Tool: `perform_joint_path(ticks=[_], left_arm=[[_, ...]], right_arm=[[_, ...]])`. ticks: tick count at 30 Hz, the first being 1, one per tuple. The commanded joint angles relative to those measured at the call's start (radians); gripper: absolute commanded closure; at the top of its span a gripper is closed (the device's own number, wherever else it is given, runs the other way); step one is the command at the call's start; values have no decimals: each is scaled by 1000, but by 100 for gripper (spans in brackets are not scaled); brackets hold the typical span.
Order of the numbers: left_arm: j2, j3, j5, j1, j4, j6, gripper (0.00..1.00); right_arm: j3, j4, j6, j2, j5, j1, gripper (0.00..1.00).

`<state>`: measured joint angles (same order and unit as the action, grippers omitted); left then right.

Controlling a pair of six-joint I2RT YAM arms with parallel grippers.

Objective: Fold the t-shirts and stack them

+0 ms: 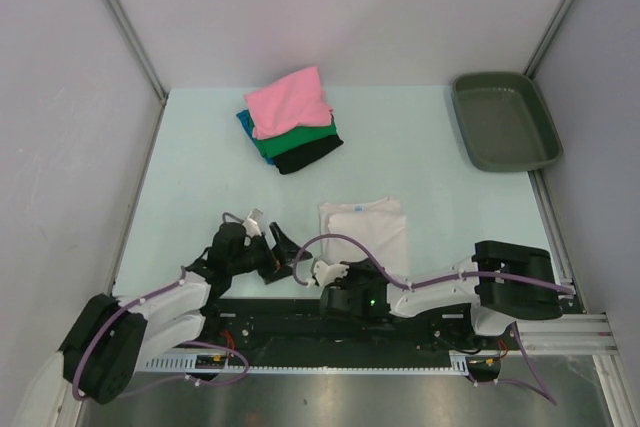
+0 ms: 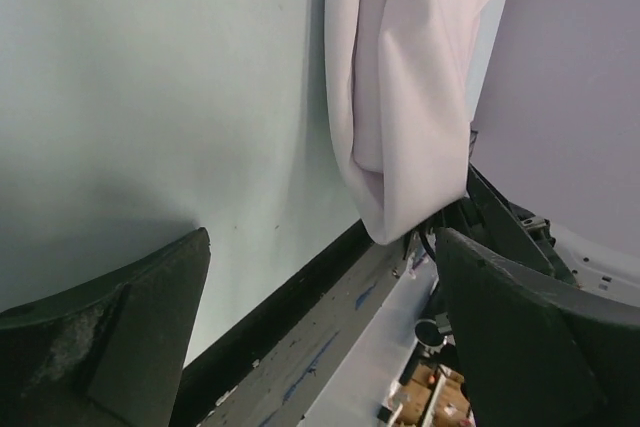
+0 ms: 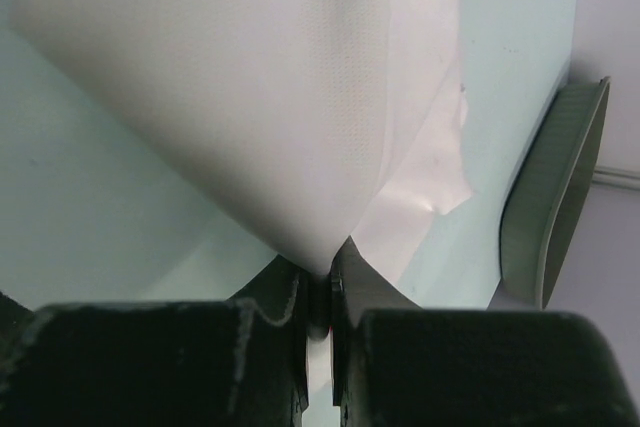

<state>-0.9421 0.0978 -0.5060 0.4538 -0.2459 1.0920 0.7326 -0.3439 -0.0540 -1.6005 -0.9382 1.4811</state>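
Note:
A white t-shirt (image 1: 365,230) lies folded near the table's front middle. My right gripper (image 1: 325,273) is shut on the middle of its near edge; in the right wrist view the cloth (image 3: 280,97) rises in a cone out of the pinched fingertips (image 3: 318,282). My left gripper (image 1: 285,255) is open and empty just left of the shirt; its wrist view shows the white cloth (image 2: 410,97) hanging ahead of the spread fingers (image 2: 130,327). A stack of folded shirts, pink (image 1: 290,100) on top over teal-blue (image 1: 243,122), green (image 1: 305,137) and black (image 1: 310,155), sits at the back middle.
A dark grey-green plastic tray (image 1: 505,122) stands at the back right; its rim shows in the right wrist view (image 3: 555,197). Grey walls close in the pale table (image 1: 440,187) on three sides. The arms' black base rail (image 1: 300,322) runs along the front edge.

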Motion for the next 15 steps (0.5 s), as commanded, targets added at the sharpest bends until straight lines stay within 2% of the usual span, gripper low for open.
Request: perform_joint_path(ticks=[1, 7, 15], left_arm=[[-89, 20, -45, 65, -192, 84, 0], [-204, 98, -49, 157, -249, 134, 1], [-369, 161, -28, 210, -348, 200, 0]], right_arm=[[8, -36, 69, 77, -80, 27, 100], [36, -75, 57, 114, -99, 47, 100], [45, -95, 68, 131, -94, 68, 100]])
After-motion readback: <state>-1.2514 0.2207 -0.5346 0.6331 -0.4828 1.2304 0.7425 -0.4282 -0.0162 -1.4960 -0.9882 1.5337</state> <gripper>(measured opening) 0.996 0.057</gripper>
